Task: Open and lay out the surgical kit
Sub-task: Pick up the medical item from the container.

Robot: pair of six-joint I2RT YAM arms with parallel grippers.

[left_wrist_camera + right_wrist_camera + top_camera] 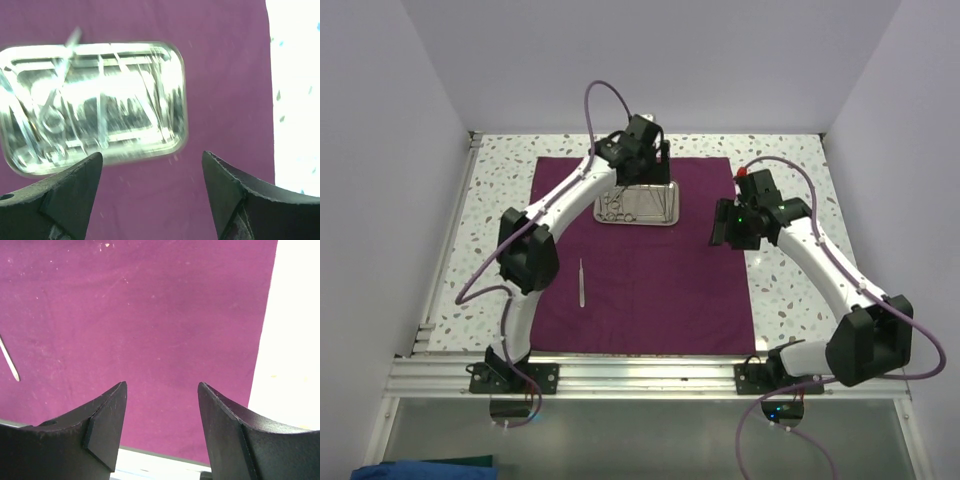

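In the top view the dark maroon cloth point(660, 290) lay spread flat across the speckled table point(790, 290), matte and nearly free of creases. So the wrap looked already opened, and the step in hand seemed to be setting out the instruments. A thin silver pair of tweezers point(582, 283) lay alone on the cloth at lower left of centre.

At the cloth's right edge, the right gripper point(162, 385) hung over bare fabric, its dark wedge-shaped fingers apart and empty.

Farther up, just above centre, sat the small steel tray point(672, 205), rectangular with rounded corners and glaring mirror-bright. Slim ring-handled instruments point(615, 205) were bunched at its left end.

At the tray's far side the left gripper point(152, 155) hovered with its fingers spread wide, gripping nothing.

The next move probably called for lowering those fingers into the tray and pinching one thin, slippery piece off its flat floor without snagging the others.
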